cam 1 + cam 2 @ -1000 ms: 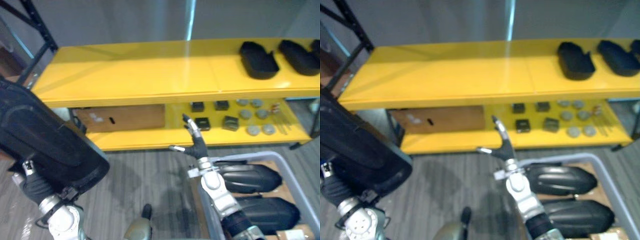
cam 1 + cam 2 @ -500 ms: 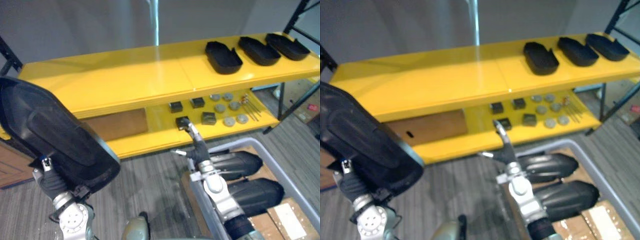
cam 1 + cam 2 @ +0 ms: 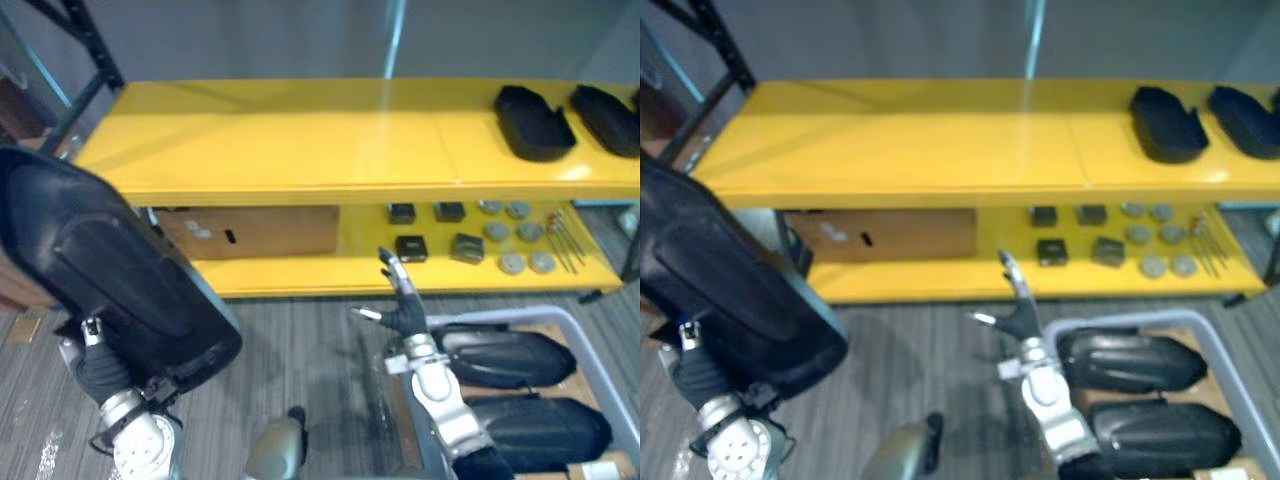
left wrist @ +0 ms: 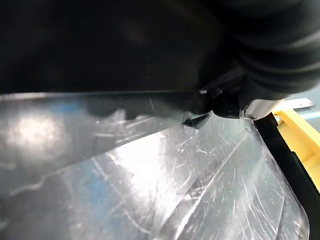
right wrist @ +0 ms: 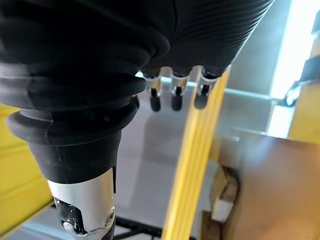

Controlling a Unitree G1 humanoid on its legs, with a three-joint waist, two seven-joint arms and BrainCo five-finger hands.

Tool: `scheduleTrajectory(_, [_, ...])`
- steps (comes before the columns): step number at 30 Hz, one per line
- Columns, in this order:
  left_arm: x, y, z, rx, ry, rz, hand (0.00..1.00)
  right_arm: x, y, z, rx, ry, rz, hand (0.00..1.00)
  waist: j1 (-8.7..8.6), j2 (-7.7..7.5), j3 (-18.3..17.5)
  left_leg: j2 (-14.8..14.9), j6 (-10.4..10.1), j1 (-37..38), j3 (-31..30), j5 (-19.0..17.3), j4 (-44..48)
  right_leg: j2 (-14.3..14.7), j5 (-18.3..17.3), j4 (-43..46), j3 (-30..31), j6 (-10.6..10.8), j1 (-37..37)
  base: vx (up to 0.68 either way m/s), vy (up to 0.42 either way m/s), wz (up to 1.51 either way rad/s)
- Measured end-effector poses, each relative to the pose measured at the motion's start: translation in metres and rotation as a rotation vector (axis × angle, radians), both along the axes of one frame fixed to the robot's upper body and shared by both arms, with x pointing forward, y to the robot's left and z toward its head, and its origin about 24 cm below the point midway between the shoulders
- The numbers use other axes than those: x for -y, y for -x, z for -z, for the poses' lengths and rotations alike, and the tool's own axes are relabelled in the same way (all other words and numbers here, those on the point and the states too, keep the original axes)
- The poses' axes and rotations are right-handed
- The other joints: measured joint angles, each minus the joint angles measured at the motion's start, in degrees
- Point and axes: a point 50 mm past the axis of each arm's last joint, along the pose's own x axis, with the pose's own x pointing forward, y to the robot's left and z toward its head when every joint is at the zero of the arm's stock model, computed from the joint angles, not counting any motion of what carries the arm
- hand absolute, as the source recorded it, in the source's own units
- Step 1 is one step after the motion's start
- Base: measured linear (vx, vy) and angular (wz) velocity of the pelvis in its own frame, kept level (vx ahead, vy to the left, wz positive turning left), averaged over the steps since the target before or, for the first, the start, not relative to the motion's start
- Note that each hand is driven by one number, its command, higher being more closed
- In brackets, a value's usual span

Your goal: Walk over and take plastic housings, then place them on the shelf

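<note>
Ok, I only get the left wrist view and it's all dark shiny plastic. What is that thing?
Observer: It's a big black plastic housing. The eye views show it raised at the left hand, low on the robot's left.
Operator: Where is it meant to go?
Observer: A yellow shelf stands ahead. Other black housings lie at the right end of its top board, with room to their left.
Operator: And the other hand?
Observer: The right hand hangs open and holds nothing. It is next to a grey bin with two more housings inside.
</note>
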Motion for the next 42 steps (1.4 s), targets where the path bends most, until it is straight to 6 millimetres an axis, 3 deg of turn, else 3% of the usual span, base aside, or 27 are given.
scheduleTrajectory(1, [-0.003,-0.003,-0.004,0.008,-0.025,0.01,1.0,0.005,0.0,-0.003,0.018,-0.036,0.063,0.0,-0.17,0.28,0.17,-0.07,0.76,0.07,-1.74,-0.17,-0.15,2.27,-3.76,0.76,3.55,2.94,-1.26,0.15,0.112,0.49])
scheduleTrajectory(3, [-0.003,-0.007,-0.006,0.024,-0.027,0.015,1.0,0.018,-0.001,-0.011,0.062,-0.06,0.154,0.0,-0.29,0.13,0.09,-0.02,1.07,0.04,-3.12,-0.11,-0.75,5.44,-8.41,-3.86,6.54,5.72,-2.29,0.13,0.076,0.4])
scheduleTrajectory(5, [-0.003,-0.011,-0.005,0.032,-0.009,0.009,1.0,0.042,0.0,-0.023,0.14,-0.091,0.287,0.0,-0.38,0.18,0.13,-0.11,1.16,0.08,-3.29,-0.18,-1.43,7.62,-9.68,-9.59,9.23,7.53,-4.52,0.11,0.029,0.13])
scheduleTrajectory(9, [0.002,-0.018,-0.003,0.042,0.013,0.01,1.0,0.082,0.008,-0.043,0.283,-0.138,0.499,0.0,-1.62,-0.39,0.99,-0.9,0.08,0.47,-3.7,-0.32,-1.62,8.7,-8.08,-17.28,11.3,8.6,-5.92,0.1,-0.065,0.15])
scheduleTrajectory(10, [0.004,-0.02,-0.004,0.05,0.014,0.014,1.0,0.09,0.01,-0.051,0.33,-0.177,0.524,0.0,-1.73,-1.79,1.22,-1.65,-0.6,0.57,-3.5,-0.75,-1.57,8.52,-5.74,-19.37,11.26,7.65,-5.47,0.14,-0.235,0.11])
scheduleTrajectory(11, [0.006,-0.023,-0.005,0.058,0.02,0.017,1.0,0.096,0.013,-0.059,0.376,-0.199,0.54,0.0,-2.01,-2.74,1.54,-2.28,-1.46,-0.01,-3.56,-1.4,-1.19,8.15,-3.91,-20.93,11.04,9.88,-4.65,0.13,-0.254,0.09])
scheduleTrajectory(13, [0.012,-0.026,-0.004,0.064,0.041,0.035,1.0,0.107,0.012,-0.07,0.422,-0.215,0.541,0.0,-2.35,-0.79,2.56,0.13,-1.97,-0.54,-2.64,-2.54,-0.97,9.97,-3.21,-22.15,9.98,9.55,-4.56,0.09,-0.205,0.05])
scheduleTrajectory(14, [0.014,-0.027,-0.004,0.069,0.042,0.045,1.0,0.114,0.011,-0.075,0.439,-0.216,0.544,0.0,-3.42,0.34,2.65,2.66,-2.1,-1.17,-0.15,-2.49,-0.53,10.89,-2.75,-23.14,8.96,8.95,-4.54,0.1,-0.178,0.1])
scheduleTrajectory(16, [0.016,-0.03,-0.007,0.085,0.044,0.05,1.0,0.121,0.011,-0.079,0.448,-0.227,0.537,0.0,-4.58,1.3,3.17,4.75,-3.85,-0.72,2.19,-1.67,-1.42,11.8,-2.62,-23.67,8.32,8.82,-3.85,0.13,-0.138,0.07])
scheduleTrajectory(22, [0.019,-0.037,-0.014,0.123,0.039,0.064,1.0,0.12,0.019,-0.086,0.452,-0.189,0.457,0.0,-5.13,1.19,3.25,5.16,-4.15,3.35,4.85,-1.74,-4.11,11.98,-1.5,-24.98,9.82,8.72,-1.75,0.11,-0.001,-0.14])
scheduleTrajectory(35, [0.019,-0.027,-0.006,0.076,0.014,0.042,1.0,0.111,0.029,-0.058,0.307,-0.22,0.394,0.0,-5.64,0.6,2.41,3.95,-2.68,7.01,7.34,-2.99,-5.81,10.75,-0.5,-28.57,11.28,8.89,2.41,-0.02,0.036,-0.07])
scheduleTrajectory(42, [0.016,-0.018,-0.015,0.112,-0.032,0.07,1.0,0.111,0.033,-0.046,0.235,-0.294,0.395,0.0,-6.05,0.25,0.33,4.01,-2.75,6.77,7.48,-3.14,-5.65,10.82,-0.41,-30.32,11.11,8.99,3.18,0.0,0.0,0.0])
